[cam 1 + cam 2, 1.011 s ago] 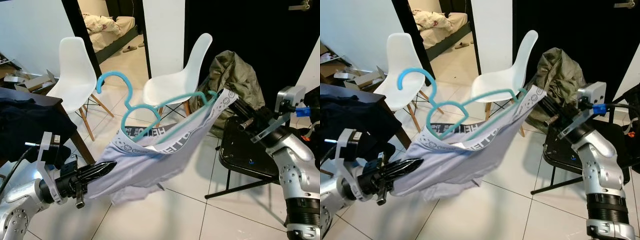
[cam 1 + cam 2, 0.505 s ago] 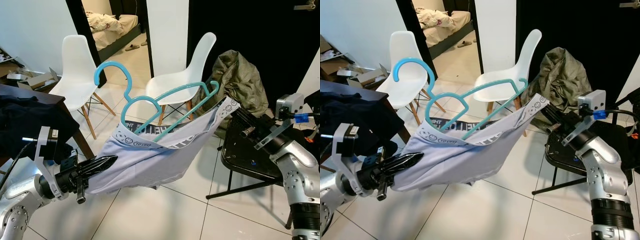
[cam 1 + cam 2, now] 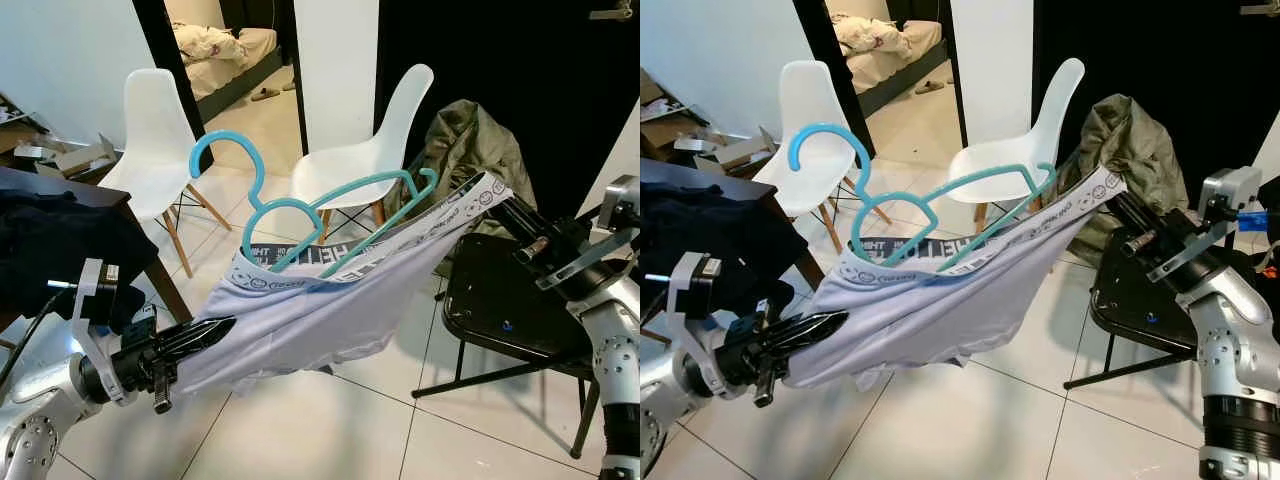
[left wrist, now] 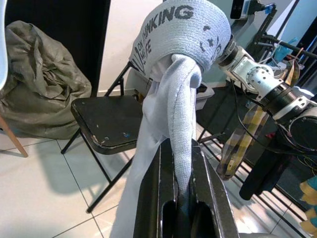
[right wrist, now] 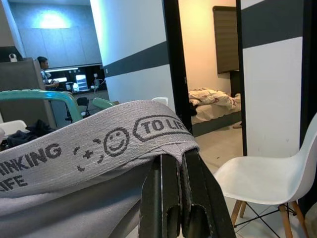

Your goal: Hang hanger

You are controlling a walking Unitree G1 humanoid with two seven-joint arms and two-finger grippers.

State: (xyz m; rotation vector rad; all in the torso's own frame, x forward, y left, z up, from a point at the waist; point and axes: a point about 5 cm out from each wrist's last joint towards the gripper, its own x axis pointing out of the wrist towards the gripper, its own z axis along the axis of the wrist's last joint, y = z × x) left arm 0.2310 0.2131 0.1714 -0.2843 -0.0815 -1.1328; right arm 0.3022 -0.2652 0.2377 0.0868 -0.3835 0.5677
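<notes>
Stretched in mid-air between two robot arms above a white tiled floor [image 3: 330, 420]: a pale grey garment [image 3: 320, 320] with a printed elastic waistband [image 3: 400, 245]; threaded into the waistband opening, a teal plastic hanger [image 3: 300, 215], hook up and toward the robot's left, its lower bar tucked inside the band, hanging from no rail; low on the robot's left, the left gripper [image 3: 215, 332], clenched on the garment's lower hem, fabric pinched between its black fingers [image 4: 168, 188] in the left wrist view; higher on the robot's right, the right gripper [image 3: 505, 205], clamped on the far end of the waistband, band folded over its closed fingers [image 5: 171, 198] in the right wrist view, smiley face and lettering legible on the elastic; behind the hanger, two white moulded chairs [image 3: 155, 130] on wooden legs, either side of a doorway [image 3: 225, 50] into a room with a bed; beneath the right arm, a black folding chair [image 3: 500, 310]; just behind it, an olive-green heap of cloth [image 3: 470, 150] against a dark wall; at the left edge, a dark garment [image 3: 55, 250] lying on a dark table; in the right wrist view, a person seated far off in a dim room.
</notes>
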